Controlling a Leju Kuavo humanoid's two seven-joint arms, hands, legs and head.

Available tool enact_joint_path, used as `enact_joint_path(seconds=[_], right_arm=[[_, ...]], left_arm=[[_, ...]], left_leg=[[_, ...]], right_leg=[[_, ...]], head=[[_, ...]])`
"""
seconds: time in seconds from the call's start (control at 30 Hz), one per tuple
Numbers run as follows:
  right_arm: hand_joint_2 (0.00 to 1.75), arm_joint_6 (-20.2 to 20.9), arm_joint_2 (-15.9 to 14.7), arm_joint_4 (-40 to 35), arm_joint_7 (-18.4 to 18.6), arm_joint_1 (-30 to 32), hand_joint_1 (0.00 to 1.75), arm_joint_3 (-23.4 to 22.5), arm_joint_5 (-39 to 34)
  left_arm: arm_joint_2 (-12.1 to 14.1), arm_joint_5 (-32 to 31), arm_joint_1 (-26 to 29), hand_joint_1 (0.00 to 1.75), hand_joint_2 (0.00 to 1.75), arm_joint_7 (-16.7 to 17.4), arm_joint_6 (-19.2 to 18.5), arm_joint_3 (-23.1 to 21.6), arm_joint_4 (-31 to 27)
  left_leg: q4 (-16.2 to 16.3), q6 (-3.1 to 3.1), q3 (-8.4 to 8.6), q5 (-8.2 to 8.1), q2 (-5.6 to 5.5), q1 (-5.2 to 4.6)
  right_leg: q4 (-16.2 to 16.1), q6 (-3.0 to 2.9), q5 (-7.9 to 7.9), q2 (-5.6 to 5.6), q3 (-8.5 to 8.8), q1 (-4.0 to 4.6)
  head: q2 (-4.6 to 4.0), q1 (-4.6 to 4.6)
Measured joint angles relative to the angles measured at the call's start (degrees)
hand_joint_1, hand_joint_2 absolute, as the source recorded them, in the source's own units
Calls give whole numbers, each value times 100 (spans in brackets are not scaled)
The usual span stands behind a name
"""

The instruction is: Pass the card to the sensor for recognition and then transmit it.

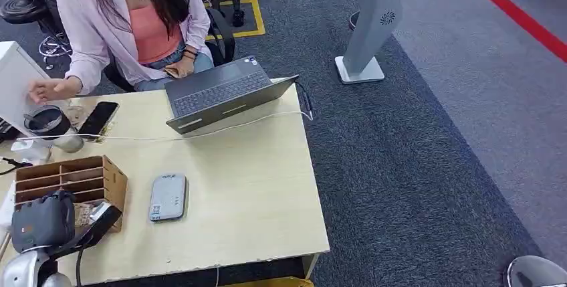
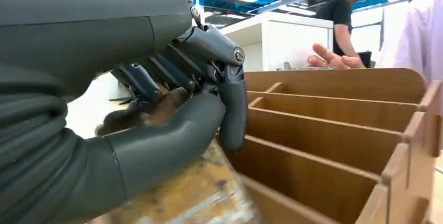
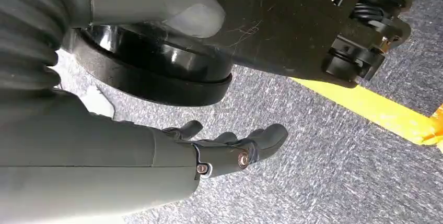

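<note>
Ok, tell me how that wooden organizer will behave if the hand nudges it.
The organizer looks like thin plywood with open slots: probably light and stiff, so it likely slides on the smooth table rather than flexing. It sits low and wide, so tipping seems unlikely.

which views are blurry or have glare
Head view: sharp, evenly lit. Left wrist view: the left hand and the patterned surface under it are soft, ceiling lights bright behind. Right wrist view: carpet sharp, a bright reflection on a glossy black part above the right hand.

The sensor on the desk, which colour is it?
The sensor is grey, best seen in the head view.
</note>
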Motion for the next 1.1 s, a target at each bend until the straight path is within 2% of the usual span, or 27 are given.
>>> enact_joint_path(seconds=[0.27, 0.63, 1.1], right_arm=[[175, -2, 0, 0, 0, -1, 0, 13, -55], [175, -9, -4, 2, -46, 1, 0, 22, -179], [175, -9, -7, 2, -61, 3, 0, 24, -240]], left_arm=[[-13, 151, -17, 175, 175, -37, -83, -103, -64], [63, 632, -242, 175, 175, -72, -636, -531, -1030], [151, 826, -366, 175, 175, -79, -741, -817, -1646]], left_leg=[[0, -2, 2, 2, 3, 0], [1, -6, 1, 4, 2, 2], [0, -8, 1, 6, 5, 3]], right_leg=[[0, -1, 1, 1, -1, 0], [0, -7, 6, 0, 0, 0], [0, -7, 7, 1, -3, 1]], head=[[0, 2], [0, 0], [0, 0]])
